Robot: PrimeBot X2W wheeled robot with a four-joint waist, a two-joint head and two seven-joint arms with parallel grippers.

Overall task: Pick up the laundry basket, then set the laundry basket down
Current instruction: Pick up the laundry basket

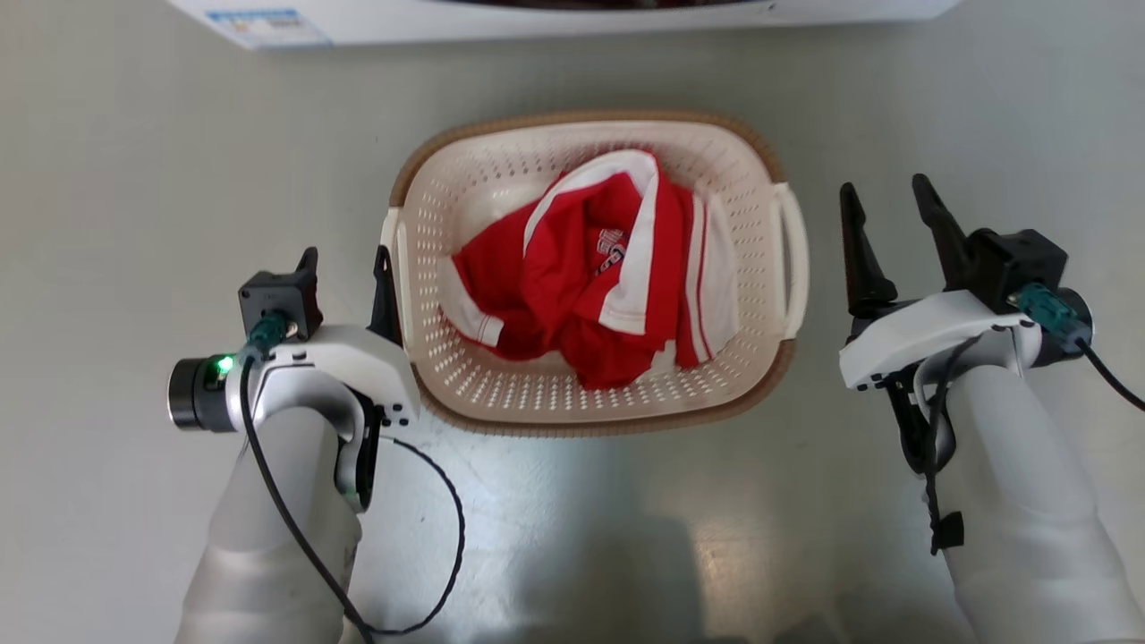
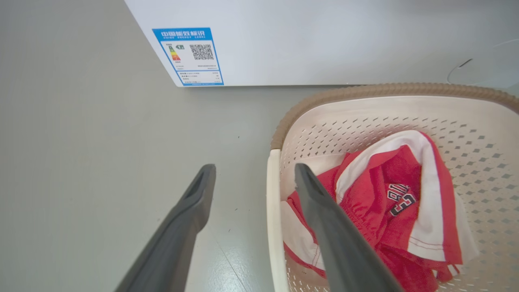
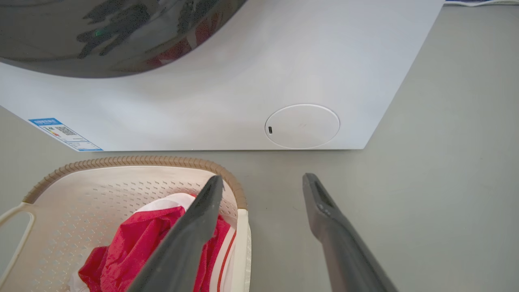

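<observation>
The laundry basket (image 1: pixel 447 192) stands on the grey floor at the centre of the head view, cream and perforated with a brown rim and white loop handles. A red and white garment (image 1: pixel 581 295) lies crumpled inside. My left gripper (image 1: pixel 347 261) is open just left of the basket, its inner finger close to the left handle (image 1: pixel 394 259). In the left wrist view the left gripper (image 2: pixel 254 170) frames the basket's rim (image 2: pixel 365 91). My right gripper (image 1: pixel 886 190) is open and stands a little apart from the right handle (image 1: pixel 794 259). The right wrist view shows the right gripper (image 3: pixel 262 180) beside the basket (image 3: pixel 121 162).
A large white washing machine (image 1: pixel 537 18) stands just beyond the basket, with a blue label (image 2: pixel 188 56) at its lower corner and a round cover (image 3: pixel 302 126) low on its front. Bare grey floor (image 1: pixel 134 224) lies to either side of the basket and in front of it.
</observation>
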